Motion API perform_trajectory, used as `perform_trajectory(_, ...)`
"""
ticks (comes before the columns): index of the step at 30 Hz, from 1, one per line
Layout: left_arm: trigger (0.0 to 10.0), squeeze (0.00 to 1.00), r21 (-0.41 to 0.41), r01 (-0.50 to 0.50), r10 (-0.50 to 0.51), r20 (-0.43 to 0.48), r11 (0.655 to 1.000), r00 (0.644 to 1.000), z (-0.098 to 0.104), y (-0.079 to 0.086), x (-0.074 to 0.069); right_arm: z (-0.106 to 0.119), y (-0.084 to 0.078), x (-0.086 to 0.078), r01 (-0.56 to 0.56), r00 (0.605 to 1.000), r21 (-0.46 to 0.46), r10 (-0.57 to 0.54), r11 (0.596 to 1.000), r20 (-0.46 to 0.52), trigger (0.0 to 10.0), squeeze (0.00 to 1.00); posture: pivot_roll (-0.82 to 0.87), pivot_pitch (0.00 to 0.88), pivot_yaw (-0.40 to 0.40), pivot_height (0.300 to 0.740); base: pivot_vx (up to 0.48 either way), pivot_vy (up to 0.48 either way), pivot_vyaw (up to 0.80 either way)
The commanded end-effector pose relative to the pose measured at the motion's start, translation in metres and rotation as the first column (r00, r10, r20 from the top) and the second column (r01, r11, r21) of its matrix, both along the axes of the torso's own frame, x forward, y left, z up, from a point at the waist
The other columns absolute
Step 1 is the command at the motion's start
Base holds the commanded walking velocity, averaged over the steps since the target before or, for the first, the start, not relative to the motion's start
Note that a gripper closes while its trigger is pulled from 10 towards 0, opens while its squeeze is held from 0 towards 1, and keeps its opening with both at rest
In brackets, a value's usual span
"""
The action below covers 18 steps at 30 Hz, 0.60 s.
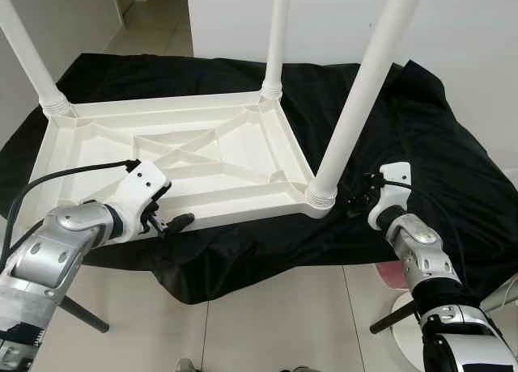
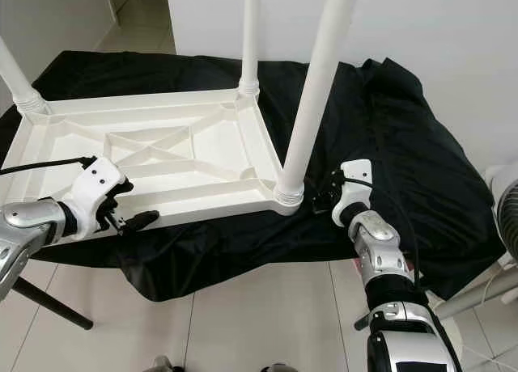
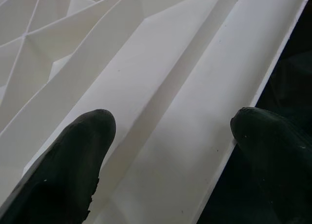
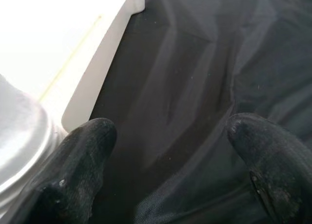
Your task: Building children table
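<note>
White ribbed tabletop (image 1: 186,158) upside down, three legs (image 1: 364,89) upright

A room in a home, plainly finished: pale glossy floor tiles (image 1: 267,307) run underfoot, and bare white walls (image 1: 453,32) close the space behind. At the far left, an opening (image 1: 154,16) leads onto more of the same tiled floor. A crumpled black cloth (image 1: 421,129) covers a low work surface in mid-room, and on it lies an upturned white plastic children's table (image 1: 194,158), its round legs pointing up, a household furnishing.
</note>
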<state>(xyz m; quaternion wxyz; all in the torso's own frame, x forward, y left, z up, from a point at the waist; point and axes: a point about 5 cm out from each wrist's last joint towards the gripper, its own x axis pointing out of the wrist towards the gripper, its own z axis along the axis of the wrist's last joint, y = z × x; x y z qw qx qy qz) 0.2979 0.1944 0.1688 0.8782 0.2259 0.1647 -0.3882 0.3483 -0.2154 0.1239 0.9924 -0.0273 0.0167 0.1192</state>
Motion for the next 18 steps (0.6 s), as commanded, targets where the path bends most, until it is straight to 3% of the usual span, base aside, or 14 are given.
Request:
perform_trajectory(1, 10.0, 0.0, 0.036, 0.021, -0.018, -0.066, 0.999, 0.998, -0.009, 0.005, -0.003, -0.004, -0.001, 0.0, 0.016, 1.0, 0.009, -0.016, 1.0, -0.013, 10.0, 0.0, 0.01, 0.1, 0.002, 0.74, 0.0, 0.0, 0.0)
perform_trajectory(3, 10.0, 0.0, 0.077, -0.003, 0.009, -0.079, 0.997, 0.997, -0.013, 0.011, -0.002, -0.002, -0.001, 0.005, 0.051, 0.999, 0.011, -0.051, 0.999, 0.0, 10.0, 0.0, 0.01, 0.103, 0.008, 0.74, 0.0, 0.0, 0.0)
perform_trajectory(13, 10.0, 0.0, 0.118, 0.006, 0.01, -0.133, 0.993, 0.991, -0.02, 0.021, -0.009, 0.016, 0.013, 0.022, 0.054, 0.997, 0.003, -0.054, 0.999, 0.062, 10.0, 0.0, 0.01, 0.104, 0.007, 0.74, 0.0, 0.0, 0.0)
perform_trajectory(18, 10.0, 0.0, 0.134, -0.013, 0.031, -0.133, 0.991, 0.991, -0.02, 0.026, -0.008, 0.022, 0.029, 0.025, -0.083, 0.994, -0.003, 0.083, 0.997, 0.075, 10.0, 0.0, 0.02, 0.106, -0.002, 0.74, 0.0, 0.0, 0.0)
